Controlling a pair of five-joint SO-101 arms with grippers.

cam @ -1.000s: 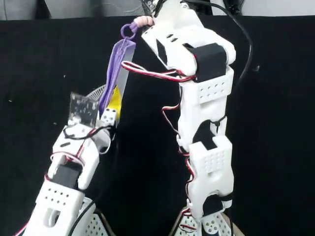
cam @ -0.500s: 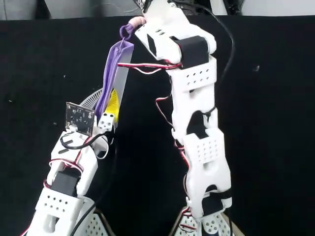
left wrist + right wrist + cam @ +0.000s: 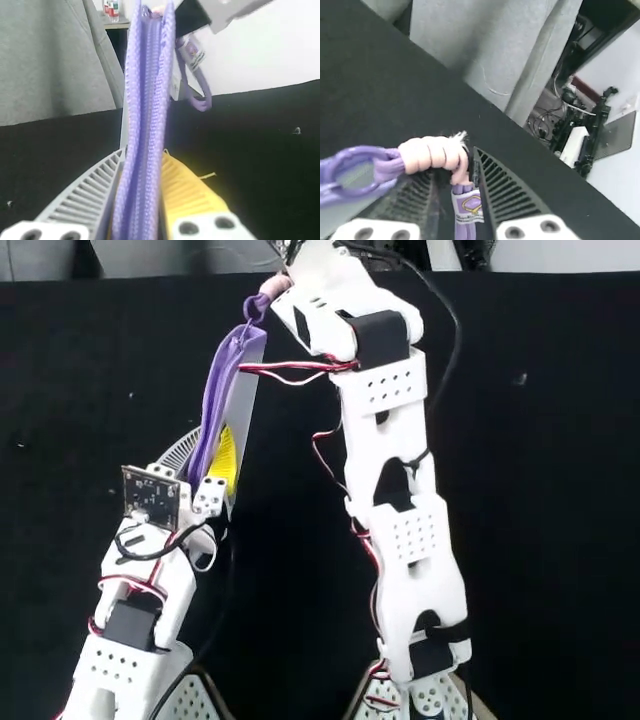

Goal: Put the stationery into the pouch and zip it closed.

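Left side first: the left end effector (image 3: 210,458) is clamped tight on the lower end of the purple pouch (image 3: 228,380), grey and yellow fingers (image 3: 187,195) either side of it. The pouch is stretched up off the black desk (image 3: 540,490), leaning (edge-on to the high camera). Up top, the right end effector (image 3: 283,292) pinches the pink pull at its upper end, beside the purple loop (image 3: 350,167).

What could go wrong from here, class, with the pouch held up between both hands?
1. The right hand pinches only the pink pull. It may slip free, leaving the pouch to flop over from the left hand.
2. The left hand clamps across the purple zip band, which could stop the zip closing fully.
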